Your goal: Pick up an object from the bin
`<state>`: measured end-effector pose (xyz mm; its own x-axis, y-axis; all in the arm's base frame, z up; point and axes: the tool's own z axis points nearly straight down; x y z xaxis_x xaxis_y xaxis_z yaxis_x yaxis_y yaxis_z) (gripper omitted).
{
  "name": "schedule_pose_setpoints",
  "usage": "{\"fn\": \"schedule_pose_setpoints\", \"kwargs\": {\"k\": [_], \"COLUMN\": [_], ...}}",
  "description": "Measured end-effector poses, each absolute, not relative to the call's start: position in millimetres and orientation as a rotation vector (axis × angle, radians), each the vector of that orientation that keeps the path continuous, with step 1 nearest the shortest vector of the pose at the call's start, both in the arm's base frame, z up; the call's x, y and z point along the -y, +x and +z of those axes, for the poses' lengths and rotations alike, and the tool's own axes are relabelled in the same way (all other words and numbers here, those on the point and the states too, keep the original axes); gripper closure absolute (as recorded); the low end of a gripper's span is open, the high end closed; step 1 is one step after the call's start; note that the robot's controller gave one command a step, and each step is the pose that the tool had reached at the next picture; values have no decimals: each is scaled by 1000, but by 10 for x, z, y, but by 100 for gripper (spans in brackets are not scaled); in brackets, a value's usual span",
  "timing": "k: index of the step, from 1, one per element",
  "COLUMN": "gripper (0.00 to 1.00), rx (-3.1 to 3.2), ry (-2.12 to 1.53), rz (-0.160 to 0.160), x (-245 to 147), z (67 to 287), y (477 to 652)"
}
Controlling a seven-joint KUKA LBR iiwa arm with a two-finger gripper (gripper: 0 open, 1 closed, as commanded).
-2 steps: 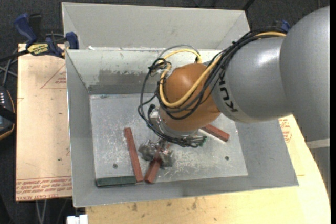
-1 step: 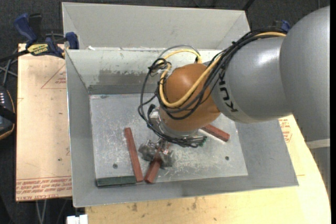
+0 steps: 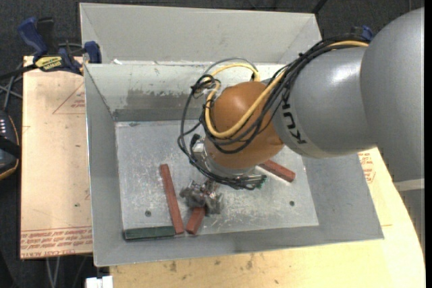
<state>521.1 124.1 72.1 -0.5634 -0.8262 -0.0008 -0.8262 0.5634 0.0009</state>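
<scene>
**Camera view.** I am looking down on the grey metal bin. The arm is reaching into it from the view's right, and its orange wrist cover is hanging over the middle of the floor. The jaws are standing low beneath that cover, close to the floor on the side toward the near wall. I cannot tell whether they are wide or narrow, nor whether anything is sitting between them.

Four things are lying loose:
- A long red-brown stick is running from mid-floor toward the near wall, just beside the jaws on the view's left.
- A second red-brown stick is poking out from under the cover on the right, apart from the jaws.
- A dark green bar is lying along the near wall, one end meeting the long stick's near end.
- A short red-brown piece is lying just nearward of the jaws, its long axis slanting the other way from the long stick.

I am judging this short piece the likeliest target. The coming move is turning on the jaws straddling it across that axis.
</scene>
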Motion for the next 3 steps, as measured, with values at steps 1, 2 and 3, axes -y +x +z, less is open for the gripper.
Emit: {"fn": "schedule_pose_setpoints", "kwargs": {"k": [1, 2, 3], "gripper": [100, 100, 100], "rx": [-2780, -2779, -2777], "ry": [-1467, -1466, -1463], "rz": [4, 3, 2], "x": [-1244, -1247, -1250], "z": [799, 905, 986], "y": [5202, 5207, 5213]}}
